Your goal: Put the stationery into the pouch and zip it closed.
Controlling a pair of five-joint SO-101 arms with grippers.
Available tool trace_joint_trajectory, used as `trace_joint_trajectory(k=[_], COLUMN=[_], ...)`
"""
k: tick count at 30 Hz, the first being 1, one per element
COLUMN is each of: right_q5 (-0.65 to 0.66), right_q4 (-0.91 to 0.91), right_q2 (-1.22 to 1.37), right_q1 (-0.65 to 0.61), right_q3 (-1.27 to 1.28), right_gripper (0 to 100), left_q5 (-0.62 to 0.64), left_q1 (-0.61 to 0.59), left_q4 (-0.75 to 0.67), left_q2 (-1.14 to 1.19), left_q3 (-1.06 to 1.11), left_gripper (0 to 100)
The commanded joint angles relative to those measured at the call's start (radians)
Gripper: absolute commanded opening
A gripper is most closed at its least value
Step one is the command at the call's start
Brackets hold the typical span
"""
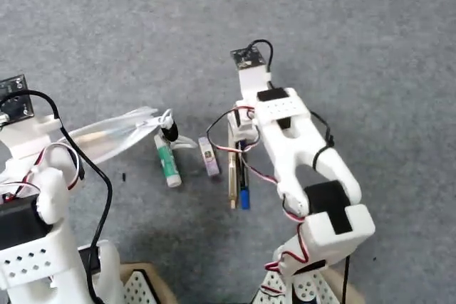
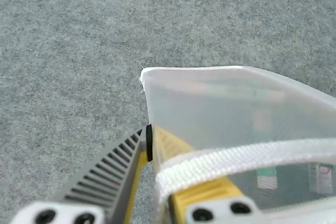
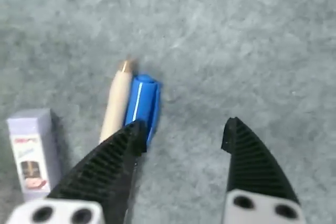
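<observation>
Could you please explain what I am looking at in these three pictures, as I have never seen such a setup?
Two small robot arms sit at a grey table. One picture looks down from above; the other two come from cameras on each arm's wrist. The left end effector is shut on a clear pouch. The right end effector is open over a blue pen and a pencil. A small lilac box and a green-and-white stick lie nearby.
</observation>
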Motion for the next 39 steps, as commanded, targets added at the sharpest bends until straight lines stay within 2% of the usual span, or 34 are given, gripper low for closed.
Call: trace_joint_trajectory(k=[1,7,15,24,39], right_q5=[0.011,0.009,0.008,0.005,0.006], right_q4=[-0.012,0.009,0.149,0.150,0.152], right_q2=[0.016,0.077,0.136,0.142,0.142], right_q1=[0.009,-0.005,-0.006,-0.077,-0.069], right_q3=[-0.059,-0.156,-0.305,-0.266,-0.263], right_gripper=[24.8,24.8,24.8,24.9,24.8], left_q5=[0.006,0.006,0.006,0.006,0.006], left_q1=[0.013,0.013,0.013,0.013,0.013], left_q4=[0.000,0.000,0.000,0.000,0.000], left_q2=[0.000,0.000,-0.003,-0.003,-0.003], left_q3=[-0.010,-0.010,-0.012,-0.012,-0.012], left_gripper=[3,3,3,3,3])
